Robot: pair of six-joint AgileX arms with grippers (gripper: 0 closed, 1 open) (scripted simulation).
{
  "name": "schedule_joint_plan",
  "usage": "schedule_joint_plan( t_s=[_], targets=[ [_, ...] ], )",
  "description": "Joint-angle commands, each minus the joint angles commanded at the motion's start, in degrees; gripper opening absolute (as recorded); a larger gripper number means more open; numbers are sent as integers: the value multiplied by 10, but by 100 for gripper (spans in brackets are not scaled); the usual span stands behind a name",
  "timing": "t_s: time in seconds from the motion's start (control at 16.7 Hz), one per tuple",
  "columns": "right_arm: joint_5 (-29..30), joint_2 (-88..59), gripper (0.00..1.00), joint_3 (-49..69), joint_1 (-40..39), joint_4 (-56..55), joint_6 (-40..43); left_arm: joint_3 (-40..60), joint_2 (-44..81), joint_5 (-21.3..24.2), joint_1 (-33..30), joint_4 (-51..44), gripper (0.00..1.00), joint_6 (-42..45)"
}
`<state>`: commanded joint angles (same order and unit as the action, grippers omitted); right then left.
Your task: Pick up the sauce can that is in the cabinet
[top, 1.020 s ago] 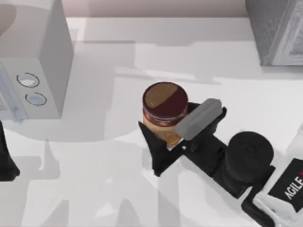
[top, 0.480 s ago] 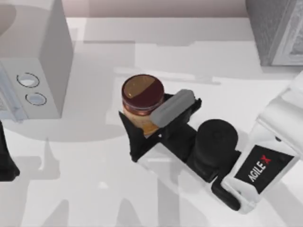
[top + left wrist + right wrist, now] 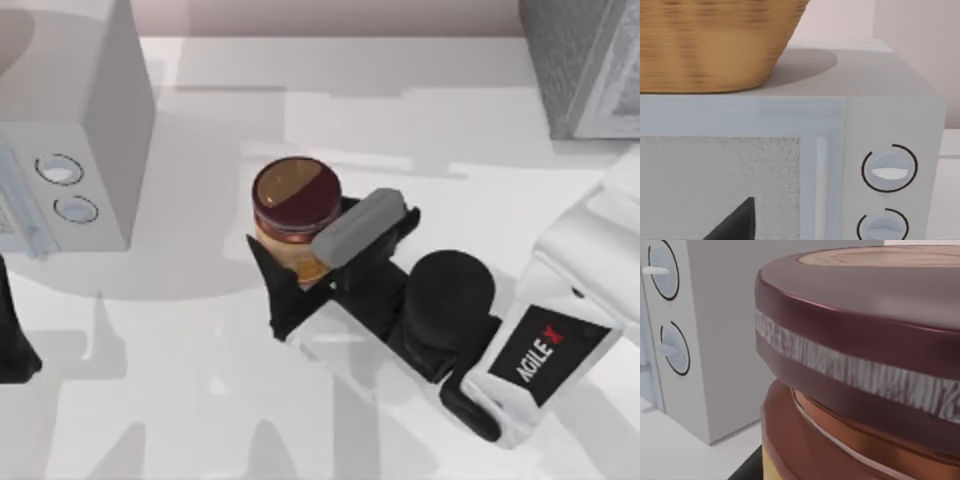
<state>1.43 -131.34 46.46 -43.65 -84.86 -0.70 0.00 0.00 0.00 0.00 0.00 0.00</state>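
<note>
The sauce can (image 3: 296,208), with a coppery-brown top and dark red rim band, is held upright above the middle of the table. My right gripper (image 3: 303,258) is shut on its tan-orange side, one finger on each side of it. Up close in the right wrist view, the sauce can (image 3: 865,365) shows its dark red band and copper side. The cabinet (image 3: 585,62), a dark grey speckled box, stands at the back right corner, well apart from the can. My left arm (image 3: 12,335) stays parked at the left edge.
A pale grey box with two round dials (image 3: 70,130) stands at the back left; a wicker basket (image 3: 715,40) rests on top of it. White table surface (image 3: 180,400) lies open at the front.
My right gripper has carried the sauce can leftward, away from the cabinet, then nearly stopped. The left arm has not moved.
</note>
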Motion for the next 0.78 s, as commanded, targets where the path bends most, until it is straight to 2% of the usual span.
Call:
schedule_joint_plan(
  t_s=[0.6,0.78],
  targets=[
    [0,0,98,0,0,0,0,0,0,0,0,0,100,0],
    [0,0,100,0,0,0,0,0,0,0,0,0,100,0]
  ],
)
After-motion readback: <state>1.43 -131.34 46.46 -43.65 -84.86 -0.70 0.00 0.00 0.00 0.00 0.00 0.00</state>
